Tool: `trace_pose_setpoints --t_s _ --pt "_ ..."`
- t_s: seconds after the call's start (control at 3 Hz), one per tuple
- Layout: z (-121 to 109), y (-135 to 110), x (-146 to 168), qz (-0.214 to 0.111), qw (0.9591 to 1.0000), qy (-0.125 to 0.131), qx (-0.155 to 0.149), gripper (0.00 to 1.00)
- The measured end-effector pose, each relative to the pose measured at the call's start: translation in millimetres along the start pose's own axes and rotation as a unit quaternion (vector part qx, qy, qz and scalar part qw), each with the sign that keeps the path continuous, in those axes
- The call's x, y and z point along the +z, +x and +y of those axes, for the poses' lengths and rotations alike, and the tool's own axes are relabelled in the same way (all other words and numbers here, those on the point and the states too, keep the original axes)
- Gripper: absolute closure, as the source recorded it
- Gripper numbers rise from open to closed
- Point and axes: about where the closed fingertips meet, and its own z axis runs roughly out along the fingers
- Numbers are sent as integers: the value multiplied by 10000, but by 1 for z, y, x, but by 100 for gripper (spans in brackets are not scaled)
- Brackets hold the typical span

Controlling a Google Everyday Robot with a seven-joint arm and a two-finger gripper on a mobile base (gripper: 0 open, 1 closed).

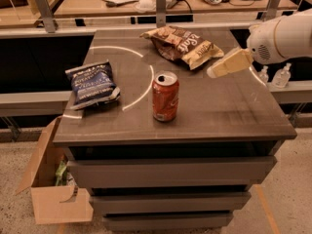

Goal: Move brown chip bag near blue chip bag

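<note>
The brown chip bag [183, 45] lies crumpled at the far middle of the dark table [219, 111], its tan end toward the right. The blue chip bag [91, 84] lies flat at the table's left side. A red-orange soda can [165, 96] stands upright between them, near the middle. My gripper [225, 65] comes in from the right on a white arm [280, 35]. It hovers above the table just right of the brown bag's tan end, apart from the bag and holding nothing.
An open cardboard box [48, 184] stands on the floor at the table's left front. Two small clear bottles [282, 76] sit on a ledge to the right. A metal rail with posts [161, 6] runs behind the table. White curved lines mark the tabletop.
</note>
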Motion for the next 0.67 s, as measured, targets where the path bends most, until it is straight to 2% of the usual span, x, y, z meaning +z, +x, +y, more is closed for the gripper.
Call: trace_pose_setpoints --t_s 0.33,0.67 --pt "0 0 0 -5 10000 12 19 0" --pt "-2 3 17 -36 9999 158 53 0"
